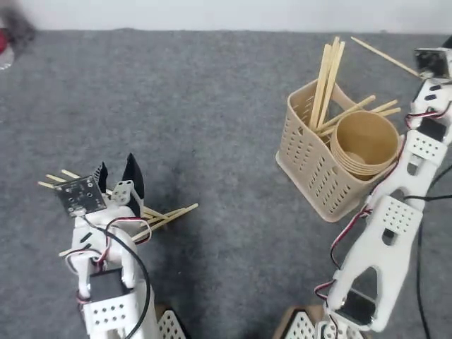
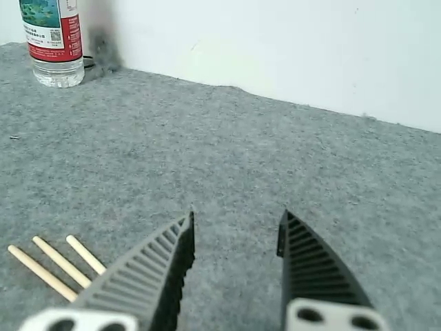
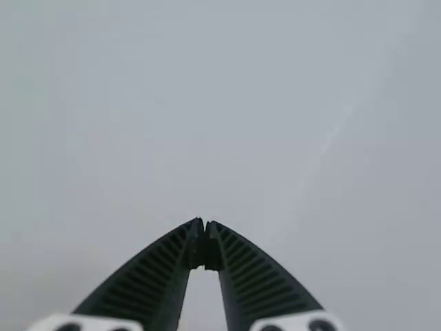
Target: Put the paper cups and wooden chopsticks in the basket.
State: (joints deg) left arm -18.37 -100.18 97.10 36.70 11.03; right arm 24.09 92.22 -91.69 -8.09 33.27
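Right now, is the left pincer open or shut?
Open. The left pincer holds its fingers well apart in the left wrist view, grey mat showing between them.

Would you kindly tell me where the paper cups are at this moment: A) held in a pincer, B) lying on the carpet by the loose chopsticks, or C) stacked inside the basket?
C: the high view shows the paper cups nested together inside the basket, beside the chopsticks that stand in it.

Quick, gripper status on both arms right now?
Left gripper: open, holding nothing.
Right gripper: shut, nothing visible between its fingers.
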